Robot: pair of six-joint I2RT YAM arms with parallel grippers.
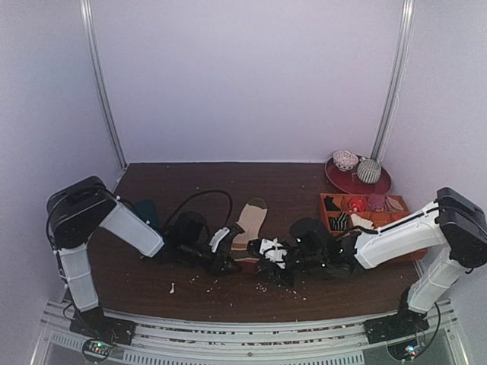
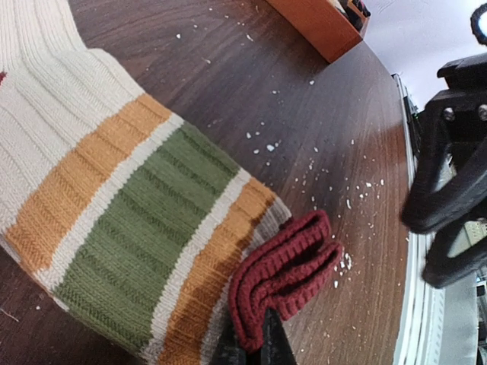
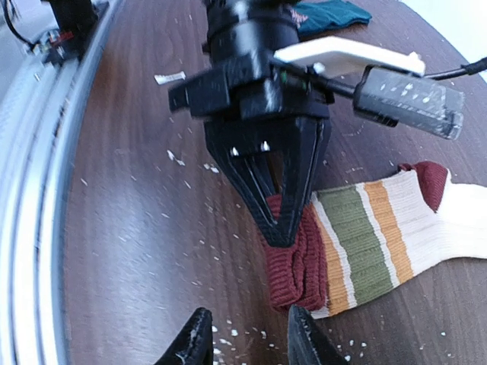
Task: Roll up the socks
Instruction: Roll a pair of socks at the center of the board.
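Observation:
The socks (image 1: pixel 248 222) lie flat in the middle of the table, cream with orange and green stripes (image 2: pixel 137 198) and a dark red end folded over on itself (image 2: pixel 285 266). My left gripper (image 2: pixel 255 346) is shut on that folded red end, pinching it from the near side; the right wrist view shows its black fingers (image 3: pixel 278 217) meeting on the red fold (image 3: pixel 300 266). My right gripper (image 3: pixel 245 338) stands open just short of the fold, touching nothing. From above, the left gripper (image 1: pixel 226 261) and the right gripper (image 1: pixel 268 255) face each other at the socks' near end.
An orange tray (image 1: pixel 332 223) with sock bundles sits at the right, with a red plate (image 1: pixel 341 182) carrying two bowls or cups behind it. A dark teal sock (image 1: pixel 146 209) lies at the left. White crumbs dot the table and a black cable loops behind the left arm.

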